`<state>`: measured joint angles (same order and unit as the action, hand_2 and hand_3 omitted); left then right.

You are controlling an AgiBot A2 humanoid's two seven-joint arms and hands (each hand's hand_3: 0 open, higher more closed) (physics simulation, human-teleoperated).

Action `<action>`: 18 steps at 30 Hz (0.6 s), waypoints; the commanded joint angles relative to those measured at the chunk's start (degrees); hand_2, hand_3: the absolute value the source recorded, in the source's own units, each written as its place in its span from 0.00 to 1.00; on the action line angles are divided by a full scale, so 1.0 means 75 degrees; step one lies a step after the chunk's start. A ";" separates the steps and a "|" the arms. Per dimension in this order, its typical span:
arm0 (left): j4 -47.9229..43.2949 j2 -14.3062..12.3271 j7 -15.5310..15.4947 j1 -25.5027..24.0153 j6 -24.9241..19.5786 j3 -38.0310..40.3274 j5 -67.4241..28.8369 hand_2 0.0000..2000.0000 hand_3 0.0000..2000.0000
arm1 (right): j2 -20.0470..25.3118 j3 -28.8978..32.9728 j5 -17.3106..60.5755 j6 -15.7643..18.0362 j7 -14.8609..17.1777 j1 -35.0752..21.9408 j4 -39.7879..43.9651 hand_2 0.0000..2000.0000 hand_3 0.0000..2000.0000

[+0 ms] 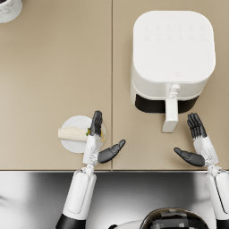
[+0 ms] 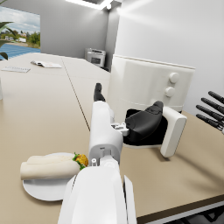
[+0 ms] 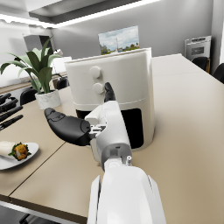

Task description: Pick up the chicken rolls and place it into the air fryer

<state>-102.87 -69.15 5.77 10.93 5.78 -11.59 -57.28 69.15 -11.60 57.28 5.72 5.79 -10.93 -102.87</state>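
A pale chicken roll (image 1: 72,133) (image 2: 47,168) (image 3: 9,148) with a yellow-green filling at one end lies on a small white plate (image 1: 75,145) (image 2: 43,189) near the table's front edge. My left hand (image 1: 99,139) (image 2: 139,122) is open just right of the plate, its fingers reaching over the plate's right rim above the roll's end; I cannot tell whether they touch it. The white air fryer (image 1: 172,58) (image 2: 144,85) (image 3: 111,81) stands at the back right, its drawer handle (image 1: 170,115) pointing toward me over a dark opening. My right hand (image 1: 197,143) (image 3: 76,127) is open, right of that handle.
A white round object (image 1: 9,10) sits at the far left corner. A seam (image 1: 112,85) splits the tan tabletop. A metal strip (image 1: 114,192) runs along the front edge. A potted plant (image 3: 41,76) stands left of the fryer in the right wrist view.
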 commanded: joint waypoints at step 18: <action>0.0000 0.0000 0.0000 0.0000 0.0000 0.0000 0.0000 0.00 0.00 | 0.0000 0.0000 0.0000 0.0000 0.0000 0.0000 0.0000 0.00 0.00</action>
<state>-102.87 -69.15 5.77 10.93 5.78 -11.59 -57.28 69.15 -11.60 57.28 5.72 5.79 -10.93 -102.87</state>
